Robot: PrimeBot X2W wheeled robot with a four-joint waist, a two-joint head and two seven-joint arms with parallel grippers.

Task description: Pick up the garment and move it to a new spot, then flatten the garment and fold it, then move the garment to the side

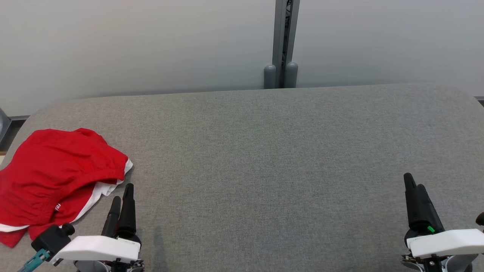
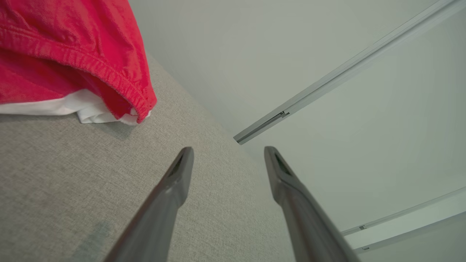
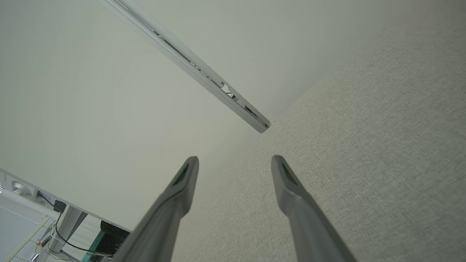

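- Now left pincer (image 1: 123, 192): fingers apart, empty, low over grey worktop (image 1: 264, 151).
- Likewise right pincer (image 1: 413, 181): fingers apart, empty, well off to the other side.
- Red, white-trimmed garment (image 1: 56, 170): crumpled at the worktop's left end, just beside left pincer, not touching.

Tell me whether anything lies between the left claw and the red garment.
Nothing visible does. The open left claw sits just beside the crumpled red fabric garment with white trim, apart from it, with only a strip of the bare grey fabric-covered table between them.
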